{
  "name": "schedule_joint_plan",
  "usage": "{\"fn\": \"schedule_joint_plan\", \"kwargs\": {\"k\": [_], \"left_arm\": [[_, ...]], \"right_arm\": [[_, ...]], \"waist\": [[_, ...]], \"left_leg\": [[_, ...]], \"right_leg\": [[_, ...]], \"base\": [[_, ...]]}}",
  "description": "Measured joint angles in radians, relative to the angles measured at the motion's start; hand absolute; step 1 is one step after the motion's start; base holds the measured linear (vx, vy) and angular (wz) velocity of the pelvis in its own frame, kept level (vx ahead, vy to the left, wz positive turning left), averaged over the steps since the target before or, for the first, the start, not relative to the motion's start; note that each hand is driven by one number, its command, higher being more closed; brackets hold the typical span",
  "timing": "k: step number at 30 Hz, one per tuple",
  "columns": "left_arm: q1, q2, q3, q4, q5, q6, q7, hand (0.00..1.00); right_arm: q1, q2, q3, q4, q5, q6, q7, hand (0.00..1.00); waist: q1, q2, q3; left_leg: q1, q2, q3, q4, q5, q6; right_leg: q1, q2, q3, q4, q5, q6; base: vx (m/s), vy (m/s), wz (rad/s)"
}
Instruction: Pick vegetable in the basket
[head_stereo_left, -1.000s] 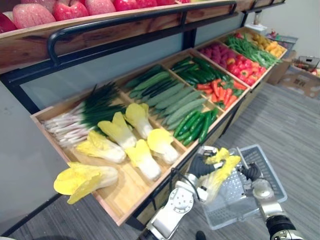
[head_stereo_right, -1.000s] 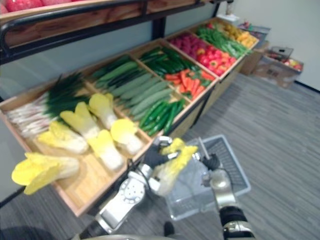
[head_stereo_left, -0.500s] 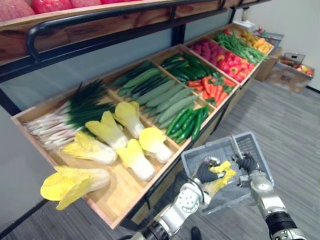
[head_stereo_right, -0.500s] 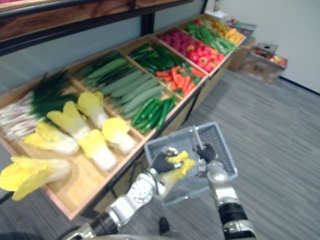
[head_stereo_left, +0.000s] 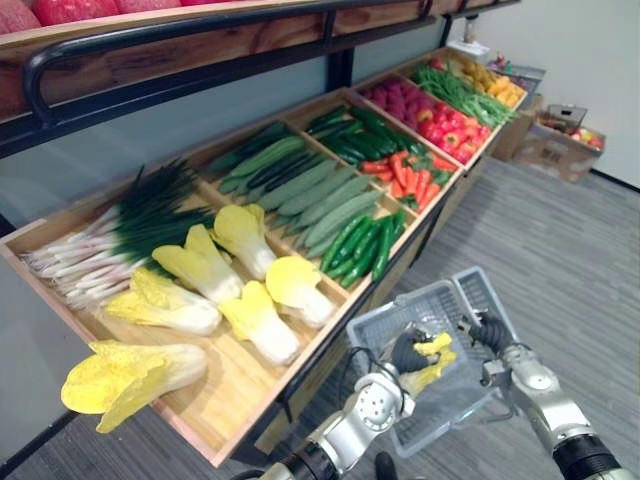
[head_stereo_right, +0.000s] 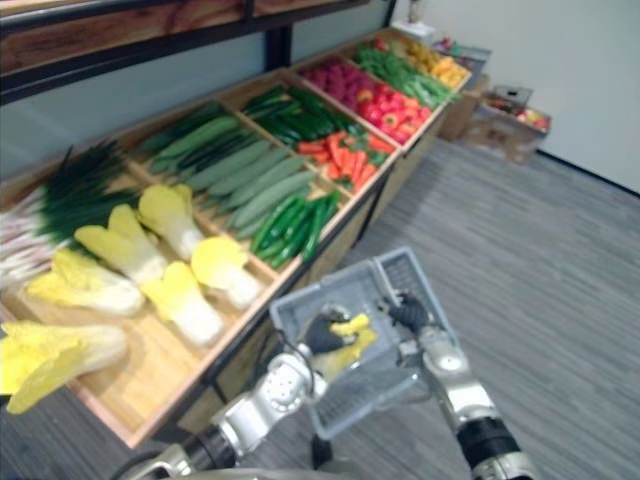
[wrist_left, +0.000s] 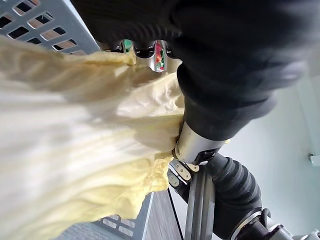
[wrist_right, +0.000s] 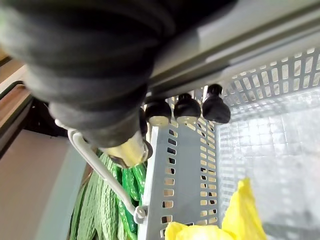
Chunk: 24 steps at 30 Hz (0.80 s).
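A pale yellow-leafed cabbage (head_stereo_left: 433, 361) lies low inside the grey plastic basket (head_stereo_left: 398, 312), and my left hand (head_stereo_left: 407, 351) is curled round it. In the left wrist view the cabbage (wrist_left: 75, 150) is pressed against the hand's dark cover (wrist_left: 200, 50), beside the basket's slotted wall (wrist_left: 30, 25). My right hand (head_stereo_left: 492, 332) grips the basket's handle at its far side. In the right wrist view its dark fingertips (wrist_right: 177, 108) hook round the handle, above the basket wall (wrist_right: 185, 165) and a cabbage leaf (wrist_right: 240, 215). The basket hangs in front of the stand, tilted toward it.
The wooden display stand (head_stereo_left: 262, 425) runs along the left, holding more cabbages (head_stereo_left: 255, 320), spring onions (head_stereo_left: 110, 245), cucumbers (head_stereo_left: 330, 200), carrots (head_stereo_left: 410, 175) and peppers (head_stereo_left: 450, 130). One cabbage (head_stereo_left: 120, 375) overhangs the near corner. Cardboard boxes (head_stereo_left: 555, 145) stand far right on the grey floor.
My left hand has carried the cabbage from above the basket down into it. The basket has tipped up toward the stand. The view has shifted right.
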Motion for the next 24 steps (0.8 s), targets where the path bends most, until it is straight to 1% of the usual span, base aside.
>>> {"fn": "schedule_joint_plan", "kwargs": {"k": [8, 13, 14, 15, 16, 17, 19, 20, 21, 23, 24], "left_arm": [[-0.005, 0.003, 0.003, 0.038, 0.042, 0.005, 0.016, 1.00], [-0.010, 0.005, 0.007, 0.041, 0.046, 0.007, 0.049, 1.00], [-0.064, -0.004, 0.009, 0.095, 0.048, 0.013, 0.047, 1.00], [-0.132, -0.025, 0.046, 0.152, 0.050, 0.032, 0.049, 1.00], [-0.160, -0.038, 0.066, 0.167, 0.050, 0.040, 0.054, 1.00], [-0.207, -0.060, 0.101, 0.185, 0.051, 0.043, 0.077, 1.00], [-0.248, -0.078, 0.111, 0.199, 0.054, 0.042, 0.095, 1.00], [-0.256, -0.093, 0.110, 0.217, 0.068, 0.042, 0.105, 0.00], [-0.258, -0.097, 0.110, 0.225, 0.072, 0.042, 0.107, 0.00], [-0.264, -0.117, 0.105, 0.311, 0.083, 0.047, 0.115, 0.00], [-0.264, -0.117, 0.106, 0.323, 0.082, 0.051, 0.115, 0.00]], "right_arm": [[0.002, 0.004, 0.039, -0.001, 0.000, -0.009, 0.001, 1.00], [0.009, 0.014, 0.039, -0.001, -0.001, -0.010, -0.006, 1.00], [0.011, 0.017, 0.040, -0.001, -0.001, -0.011, -0.009, 1.00], [0.011, 0.024, 0.042, -0.001, -0.002, -0.011, -0.009, 1.00], [0.011, 0.027, 0.043, -0.001, -0.003, -0.011, -0.009, 1.00], [0.013, 0.028, 0.044, -0.001, -0.003, -0.012, -0.010, 1.00], [0.012, 0.028, 0.044, -0.001, -0.002, -0.016, -0.012, 1.00], [0.011, 0.028, 0.044, -0.001, -0.002, -0.018, -0.012, 1.00], [0.011, 0.028, 0.044, -0.001, -0.002, -0.018, -0.012, 1.00], [-0.002, 0.028, 0.055, -0.001, -0.002, -0.018, -0.013, 1.00], [-0.006, 0.028, 0.060, -0.001, -0.002, -0.018, -0.014, 1.00]], "waist": [[-0.001, -0.001, -0.001], [-0.001, -0.003, -0.002], [0.002, -0.005, -0.001], [0.001, -0.007, -0.002], [0.000, -0.008, -0.002], [0.000, -0.010, -0.002], [-0.001, -0.011, -0.002], [-0.002, -0.012, -0.002], [-0.002, -0.013, -0.002], [-0.009, -0.014, -0.001], [-0.014, -0.015, -0.001]], "left_leg": [[0.003, 0.000, 0.002, -0.001, 0.000, 0.000], [0.006, 0.002, 0.003, -0.003, 0.000, 0.000], [0.006, 0.002, 0.002, -0.003, 0.001, 0.000], [0.006, 0.001, 0.002, -0.003, 0.001, 0.001], [0.006, 0.001, 0.002, -0.003, 0.001, 0.001], [0.006, 0.001, 0.002, -0.003, 0.001, 0.001], [0.006, -0.001, 0.003, -0.004, 0.001, 0.001], [0.006, -0.001, 0.003, -0.005, 0.001, 0.001], [0.006, -0.001, 0.003, -0.006, 0.001, 0.001], [0.006, -0.001, 0.006, -0.009, 0.001, 0.001], [0.005, -0.001, 0.006, -0.009, 0.001, 0.001]], "right_leg": [[0.001, 0.000, 0.001, 0.000, 0.000, 0.000], [0.002, 0.001, 0.001, 0.000, 0.000, 0.000], [0.002, 0.000, 0.001, 0.000, 0.000, 0.000], [0.001, -0.001, 0.001, 0.002, 0.000, 0.000], [0.001, -0.001, 0.001, 0.002, 0.000, 0.000], [0.001, -0.002, 0.001, 0.002, 0.000, 0.000], [0.001, -0.001, 0.002, 0.001, 0.000, 0.000], [0.001, 0.001, 0.002, 0.000, 0.000, 0.000], [0.001, 0.001, 0.002, 0.000, 0.000, 0.000], [-0.002, 0.002, 0.005, -0.001, 0.000, 0.000], [-0.002, 0.002, 0.006, -0.001, 0.000, 0.000]], "base": [[0.00, 0.000, 0.00], [0.00, 0.000, 0.00], [0.00, 0.000, 0.00], [0.00, 0.000, 0.00], [0.00, 0.000, 0.00], [0.00, 0.000, 0.00], [0.00, 0.000, 0.00], [0.00, 0.000, 0.00], [0.00, 0.000, 0.00], [0.00, 0.000, 0.00], [0.00, 0.000, 0.00]]}}
